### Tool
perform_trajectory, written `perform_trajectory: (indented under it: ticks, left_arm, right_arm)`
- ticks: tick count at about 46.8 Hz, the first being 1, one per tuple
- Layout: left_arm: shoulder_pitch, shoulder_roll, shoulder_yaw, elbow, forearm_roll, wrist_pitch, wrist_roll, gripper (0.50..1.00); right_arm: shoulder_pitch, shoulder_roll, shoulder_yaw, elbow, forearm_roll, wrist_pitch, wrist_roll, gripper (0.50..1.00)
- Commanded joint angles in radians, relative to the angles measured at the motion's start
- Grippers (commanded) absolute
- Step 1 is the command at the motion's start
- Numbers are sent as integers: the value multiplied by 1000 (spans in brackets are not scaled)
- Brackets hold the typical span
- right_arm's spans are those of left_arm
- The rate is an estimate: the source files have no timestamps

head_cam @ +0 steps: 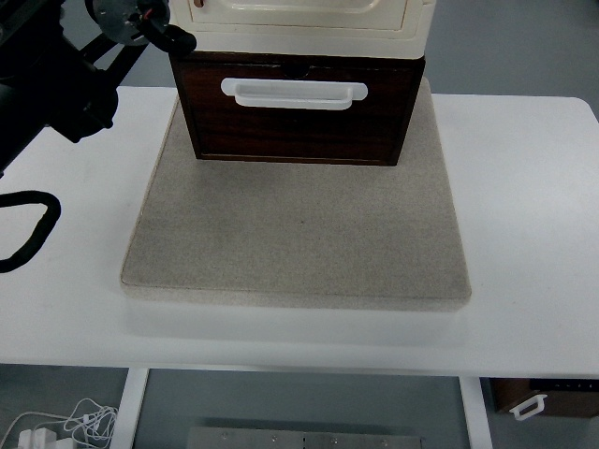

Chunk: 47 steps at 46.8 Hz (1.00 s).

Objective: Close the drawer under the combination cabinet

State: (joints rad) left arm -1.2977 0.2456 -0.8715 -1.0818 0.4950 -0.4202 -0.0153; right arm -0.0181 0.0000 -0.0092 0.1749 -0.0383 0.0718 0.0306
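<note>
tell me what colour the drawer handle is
White, or a pale cream. The handle stands out against the dark brown drawer front in the head view.

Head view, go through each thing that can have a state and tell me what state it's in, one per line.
Drawer: dark wood front sits flush with the cream cabinet above, so apparently fully shut.
Drawer handle: white, level, nothing gripping it.
Cream cabinet: door looks closed.
Mat: lying flat on the white table.
Left arm: at the upper left, hand out of frame.
</note>
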Motion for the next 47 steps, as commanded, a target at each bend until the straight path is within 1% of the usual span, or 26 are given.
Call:
perform_trajectory:
  ticks: [1, 5, 7, 14, 17, 24, 32, 34, 38, 41, 47]
  left_arm:
    - [0, 0, -49, 3, -21, 32, -21, 999]
    - [0, 1, -101, 19, -38, 46, -28, 999]
    - [0, 3, -135, 23, -41, 63, -29, 999]
    - [14, 9, -248, 26, -44, 167, -31, 999]
    - [15, 12, -296, 37, -44, 189, -31, 999]
    - [20, 18, -406, 75, -44, 212, -31, 999]
    - [31, 32, -492, 109, -46, 327, -31, 999]
    - [31, 38, -515, 121, -47, 339, -31, 999]
    - [32, 53, -558, 152, -64, 351, -31, 999]
    - [40, 73, -574, 166, -91, 374, -31, 999]
    - [47, 145, -564, 187, -171, 432, -20, 999]
  right_arm:
    - [0, 0, 0, 0, 0, 0, 0, 952]
    - [0, 0, 0, 0, 0, 0, 0, 952]
    - [0, 0, 0, 0, 0, 0, 0, 952]
    - [0, 0, 0, 0, 0, 0, 0, 952]
    - [0, 0, 0, 0, 0, 0, 0, 952]
    - [1, 0, 0, 0, 0, 0, 0, 952]
    - [0, 0, 0, 0, 0, 0, 0, 952]
    - [0, 0, 0, 0, 0, 0, 0, 952]
    - [0, 0, 0, 0, 0, 0, 0, 952]
    - [0, 0, 0, 0, 0, -1, 0, 952]
    - [0, 0, 0, 0, 0, 0, 0, 952]
